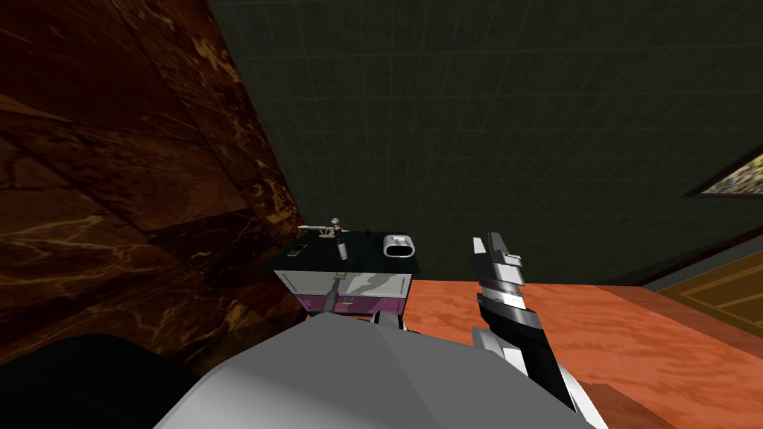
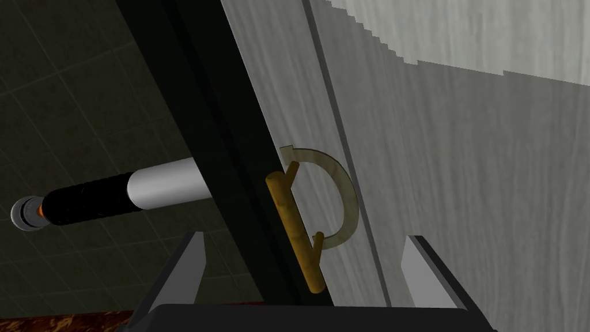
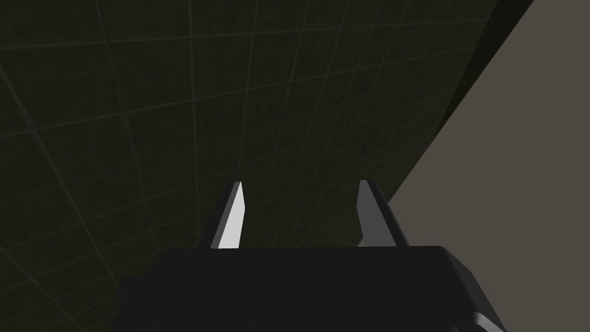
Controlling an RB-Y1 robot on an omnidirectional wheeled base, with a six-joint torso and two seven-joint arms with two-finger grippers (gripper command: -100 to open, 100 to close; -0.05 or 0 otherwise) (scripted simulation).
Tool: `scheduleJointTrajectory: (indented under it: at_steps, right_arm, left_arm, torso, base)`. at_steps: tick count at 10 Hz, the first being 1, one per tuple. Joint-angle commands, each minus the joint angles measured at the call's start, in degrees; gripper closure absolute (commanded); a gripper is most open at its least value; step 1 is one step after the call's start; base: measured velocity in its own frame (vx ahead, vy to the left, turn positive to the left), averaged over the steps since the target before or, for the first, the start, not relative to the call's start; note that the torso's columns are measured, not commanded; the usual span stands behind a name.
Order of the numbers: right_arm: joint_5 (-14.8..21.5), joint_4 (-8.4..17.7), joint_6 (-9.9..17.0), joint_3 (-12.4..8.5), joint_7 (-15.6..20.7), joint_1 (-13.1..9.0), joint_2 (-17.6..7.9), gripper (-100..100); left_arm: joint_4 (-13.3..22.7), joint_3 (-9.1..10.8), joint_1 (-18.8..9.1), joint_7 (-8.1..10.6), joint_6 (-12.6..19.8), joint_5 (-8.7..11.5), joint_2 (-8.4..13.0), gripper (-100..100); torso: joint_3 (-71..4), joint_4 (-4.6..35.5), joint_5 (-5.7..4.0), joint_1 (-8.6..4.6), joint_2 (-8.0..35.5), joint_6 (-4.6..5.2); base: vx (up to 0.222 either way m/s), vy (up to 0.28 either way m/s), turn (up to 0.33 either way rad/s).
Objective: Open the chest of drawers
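The chest of drawers (image 1: 372, 283) is small, with a black top, a grey upper front and a purple lower front. It stands against the dark tiled wall. A tan bar handle (image 2: 294, 222) with a curved backplate sits on the grey drawer front (image 2: 461, 173). My left gripper (image 2: 306, 236) is open, with the handle between its fingers (image 2: 193, 265) and neither finger touching it. In the head view the left gripper (image 1: 333, 294) is at the upper front. My right gripper (image 1: 486, 240) is raised to the right of the chest, open and empty; the right wrist view shows its fingers (image 3: 233, 216) wide apart.
On the black top stand a black and silver bottle (image 1: 341, 242), a white bowl-like container (image 1: 399, 246), a small flat device (image 1: 296, 250) and a thin white tool (image 1: 320, 228). A brown marbled wall (image 1: 112, 186) is close on the left. Orange-red floor (image 1: 596, 335) spreads right.
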Motion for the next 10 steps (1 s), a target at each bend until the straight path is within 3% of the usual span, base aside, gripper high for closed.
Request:
scheduleJointTrajectory:
  at_steps: [1,6,9,10]
  right_arm:
    - [0.0,0.0,0.0,0.0,0.0,0.0,0.0,0]
    - [0.0,0.0,0.0,0.0,0.0,0.0,0.0,0]
    - [0.0,0.0,0.0,0.0,0.0,0.0,0.0,0]
    - [0.0,0.0,0.0,0.0,0.0,0.0,0.0,0]
  left_arm:
    - [1.4,0.16,-0.8,-0.14,-0.3,0.1,0.1,100]
    - [2.8,-1.41,4.2,0.09,-6.7,-1.4,-0.6,100]
    - [3.3,-1.7,5.2,0.15,-8.1,-1.6,-0.7,100]
    - [3.0,-1.73,5.3,0.26,-8.2,-1.7,1.5,-100]
  torso:
    - [0.0,0.0,0.01,0.04,-0.1,-0.02]
    - [0.0,0.0,-0.01,-0.01,0.1,0.0]
    - [0.1,0.0,0.0,-0.02,0.1,0.01]
    - [0.1,0.0,-0.01,-0.03,0.2,0.01]
  base:
    - [0.004,0.004,0.032]
    - [0.064,0.016,0.054]
    - [0.054,0.008,0.031]
    - [0.0,0.0,0.0]
